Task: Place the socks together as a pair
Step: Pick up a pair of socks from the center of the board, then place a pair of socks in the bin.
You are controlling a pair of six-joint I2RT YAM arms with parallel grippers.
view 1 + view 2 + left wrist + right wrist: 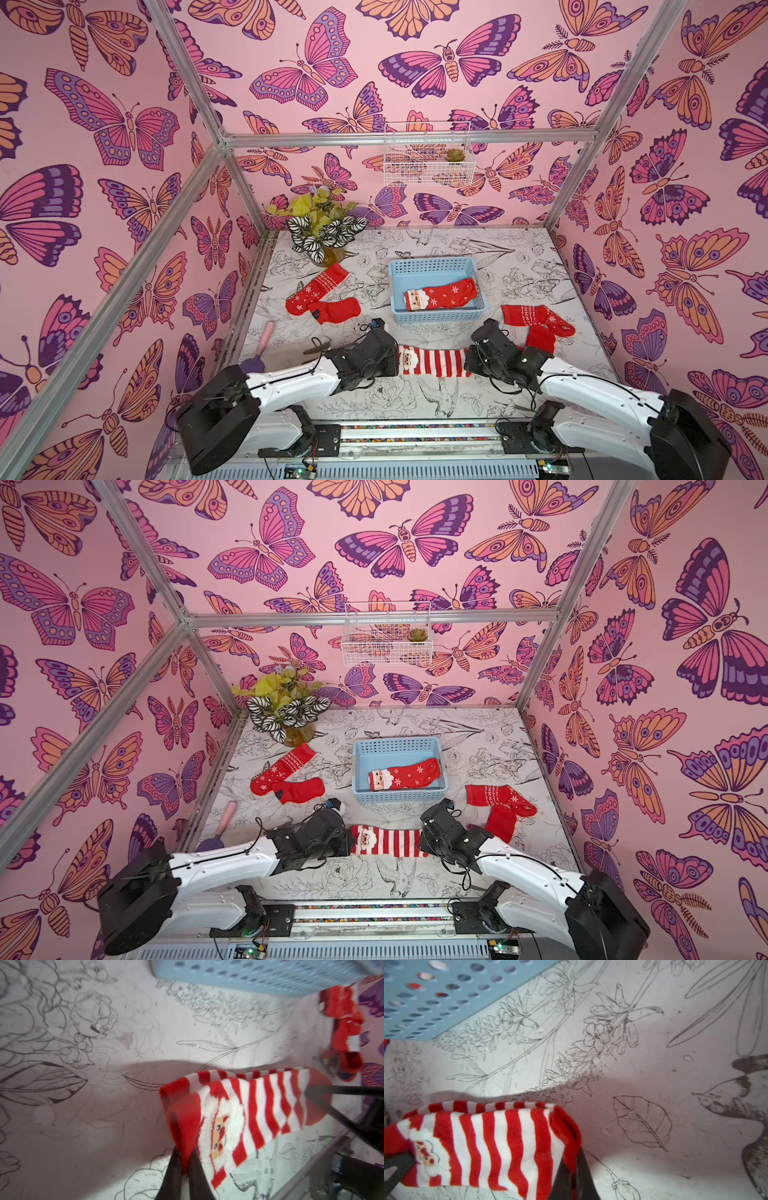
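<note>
While left gripper and right gripper pinch one striped sock, five other socks lie nearby.

Walls are papered on three sides in pink, printed with large orange, magenta and purple butterflies and moths. Corners and back-wall rail are formed by aluminium profiles. A white wire basket is hung on the back wall, with a small succulent set in its right end. Tabletop is covered in white sheet with black line drawings of flowers, leaves and birds. Yellow-green and striped foliage is stood in an amber vase at the back left corner. Lighting is even; soft shadows are seen on the tabletop in both wrist views.
</note>
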